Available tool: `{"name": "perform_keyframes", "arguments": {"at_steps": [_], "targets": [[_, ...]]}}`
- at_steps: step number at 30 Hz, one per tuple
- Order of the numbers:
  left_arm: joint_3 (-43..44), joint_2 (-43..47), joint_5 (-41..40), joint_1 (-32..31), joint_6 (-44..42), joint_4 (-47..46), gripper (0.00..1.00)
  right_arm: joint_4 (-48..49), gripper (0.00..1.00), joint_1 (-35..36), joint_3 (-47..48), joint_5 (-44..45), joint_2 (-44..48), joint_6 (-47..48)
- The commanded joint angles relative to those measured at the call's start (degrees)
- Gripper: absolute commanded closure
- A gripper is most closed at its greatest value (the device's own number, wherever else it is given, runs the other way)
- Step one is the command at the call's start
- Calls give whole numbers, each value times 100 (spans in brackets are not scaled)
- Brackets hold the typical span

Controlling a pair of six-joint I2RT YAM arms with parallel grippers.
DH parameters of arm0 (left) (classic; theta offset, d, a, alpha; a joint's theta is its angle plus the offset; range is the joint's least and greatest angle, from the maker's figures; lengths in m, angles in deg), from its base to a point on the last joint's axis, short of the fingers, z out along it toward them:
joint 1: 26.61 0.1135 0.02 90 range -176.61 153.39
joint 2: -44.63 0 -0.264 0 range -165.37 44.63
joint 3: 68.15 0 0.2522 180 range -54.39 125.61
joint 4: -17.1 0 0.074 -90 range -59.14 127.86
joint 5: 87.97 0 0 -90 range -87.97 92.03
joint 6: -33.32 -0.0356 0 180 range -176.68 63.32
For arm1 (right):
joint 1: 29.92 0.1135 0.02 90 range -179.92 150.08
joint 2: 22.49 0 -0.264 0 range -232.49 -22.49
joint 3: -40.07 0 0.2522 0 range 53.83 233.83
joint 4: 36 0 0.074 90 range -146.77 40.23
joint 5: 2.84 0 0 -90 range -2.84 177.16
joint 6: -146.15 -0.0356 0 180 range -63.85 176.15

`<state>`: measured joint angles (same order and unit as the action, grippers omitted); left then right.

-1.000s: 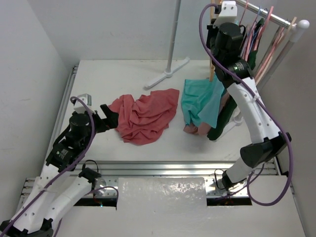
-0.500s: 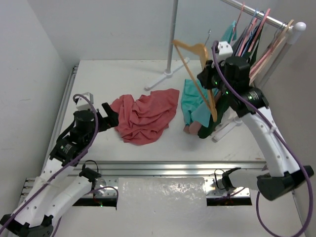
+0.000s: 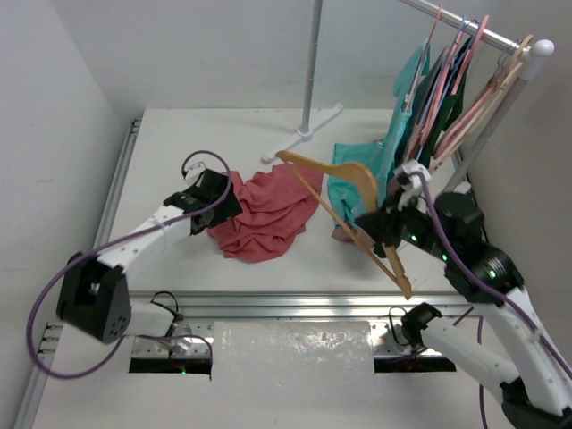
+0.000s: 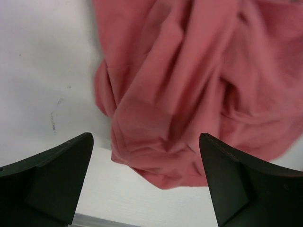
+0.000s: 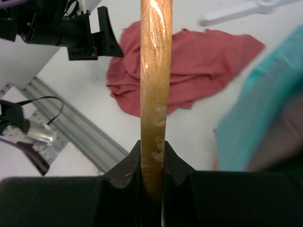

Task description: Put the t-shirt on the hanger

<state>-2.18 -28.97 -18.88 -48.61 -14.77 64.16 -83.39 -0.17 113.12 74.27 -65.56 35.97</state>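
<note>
On a white worktop (image 3: 179, 143) boxed in by pale walls, the t-shirt (image 3: 264, 214) lies crumpled near the middle. My left gripper (image 4: 145, 142) is spread wide over the shirt's left edge, holding nothing. My right gripper (image 5: 151, 151) is clamped on the hanger (image 3: 331, 165), tilted in the air between the t-shirt and a loaded clothes rack (image 3: 465, 27) at right.

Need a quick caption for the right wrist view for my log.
Jaws shut on the wooden hanger, with the crumpled red t-shirt lying on the white table beyond.
</note>
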Motion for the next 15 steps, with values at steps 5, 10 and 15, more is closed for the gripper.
{"name": "perform_keyframes", "arguments": {"at_steps": [5, 10, 15], "targets": [[1151, -1910, 59, 249, -60, -456, 25, -916, 100, -23, -50, 1526, 1389, -197], [1327, -1975, 201, 92, -130, -377, 100, -1120, 100, -31, 30, 1666, 1459, 23], [917, -56, -623, -1032, 579, 395, 100, -953, 100, -31, 92, 1623, 1363, 129]]}}
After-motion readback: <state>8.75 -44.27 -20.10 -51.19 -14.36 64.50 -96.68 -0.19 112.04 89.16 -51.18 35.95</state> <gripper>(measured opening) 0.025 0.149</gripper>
